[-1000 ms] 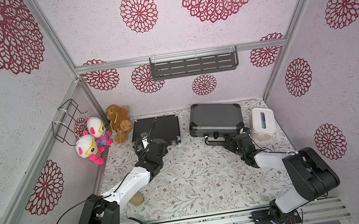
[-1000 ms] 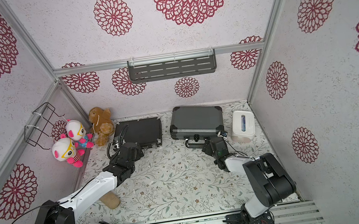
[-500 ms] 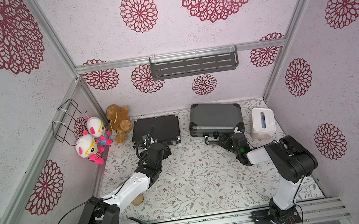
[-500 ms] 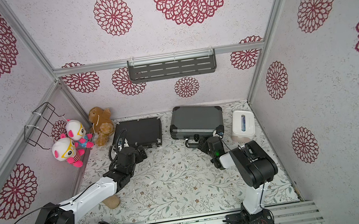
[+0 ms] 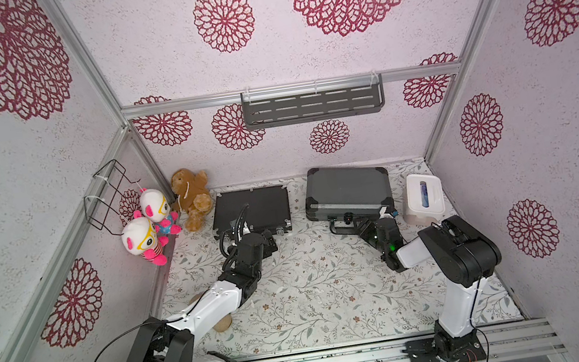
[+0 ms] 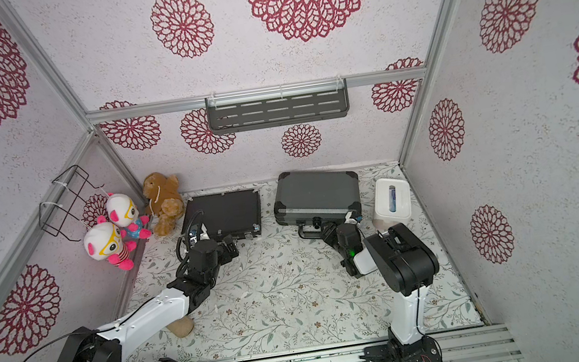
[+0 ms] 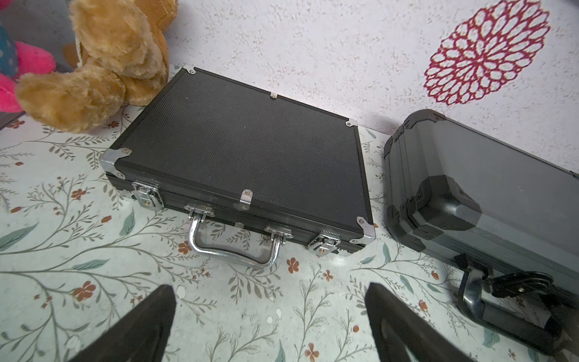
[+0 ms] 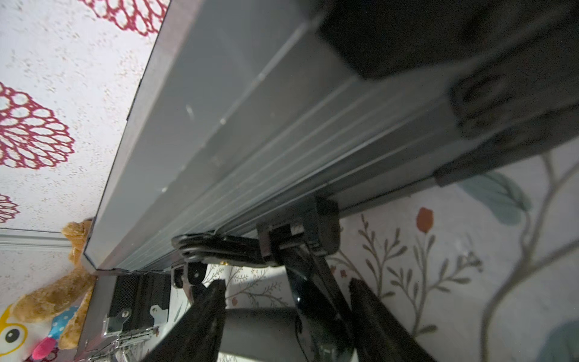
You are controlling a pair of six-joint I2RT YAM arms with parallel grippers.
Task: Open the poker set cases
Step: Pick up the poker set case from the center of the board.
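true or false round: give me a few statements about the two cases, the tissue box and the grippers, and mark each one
1. The black case is closed. True.
2. The left gripper is clamped on the silver handle. False: it is open, short of that handle, and holds nothing.
3. The tissue box stands between the two cases. False: it stands beside the grey case, on the side away from the black case.
4. The black handle of the grey case lies between the fingers of the right gripper. True.

No legible text or labels anywhere
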